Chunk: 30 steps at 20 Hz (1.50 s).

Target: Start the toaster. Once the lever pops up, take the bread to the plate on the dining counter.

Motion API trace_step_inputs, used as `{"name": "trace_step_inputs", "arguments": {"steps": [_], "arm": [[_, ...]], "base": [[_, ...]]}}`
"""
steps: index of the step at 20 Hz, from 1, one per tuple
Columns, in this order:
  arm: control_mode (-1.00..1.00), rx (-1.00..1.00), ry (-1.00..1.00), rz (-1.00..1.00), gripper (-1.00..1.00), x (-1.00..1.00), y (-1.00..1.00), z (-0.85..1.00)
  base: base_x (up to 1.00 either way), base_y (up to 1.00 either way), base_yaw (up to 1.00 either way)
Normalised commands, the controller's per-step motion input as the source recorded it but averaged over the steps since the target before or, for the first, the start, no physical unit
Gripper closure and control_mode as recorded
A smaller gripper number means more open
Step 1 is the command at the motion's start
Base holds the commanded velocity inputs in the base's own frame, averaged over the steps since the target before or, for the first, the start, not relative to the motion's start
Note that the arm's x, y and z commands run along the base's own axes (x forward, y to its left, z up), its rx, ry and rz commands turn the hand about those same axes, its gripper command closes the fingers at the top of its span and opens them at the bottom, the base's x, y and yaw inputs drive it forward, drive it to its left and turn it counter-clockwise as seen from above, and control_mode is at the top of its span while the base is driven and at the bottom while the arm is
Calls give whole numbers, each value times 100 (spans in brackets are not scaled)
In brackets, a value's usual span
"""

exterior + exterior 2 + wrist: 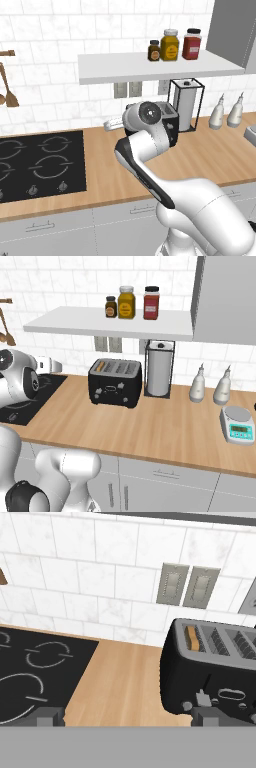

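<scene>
My fingers (pixel 122 717) spread wide, empty. Toaster (pixel 215 667) just ahead to their right on bench; bread (pixel 192 638) in slot. Lever already pressed; waiting for it to pop up and taking the bread to the plate left.

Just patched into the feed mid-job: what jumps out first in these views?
The black toaster stands on the wood wall counter beside a caged paper towel roll, with a tan bread slice sitting in its leftmost slot. The open gripper hovers in front of the toaster's left end, touching nothing. Three jars line the white shelf above.
</scene>
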Motion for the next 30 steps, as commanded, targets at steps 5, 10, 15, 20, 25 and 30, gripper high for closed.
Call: {"name": "trace_step_inputs", "arguments": {"steps": [5,10,15,20,25,30], "arm": [[-100,0,0,0,-100,0,0,0],[-100,0,0,0,-100,0,0,0],[-100,0,0,0,-100,0,0,0],[-100,0,0,0,-100,0,0,0],[-100,0,0,0,-100,0,0,0],[-100,0,0,0,-100,0,0,0]], "base": [[0,0,0],[0,0,0],[0,0,0],[0,0,0],[0,0,0],[0,0,0]]}}
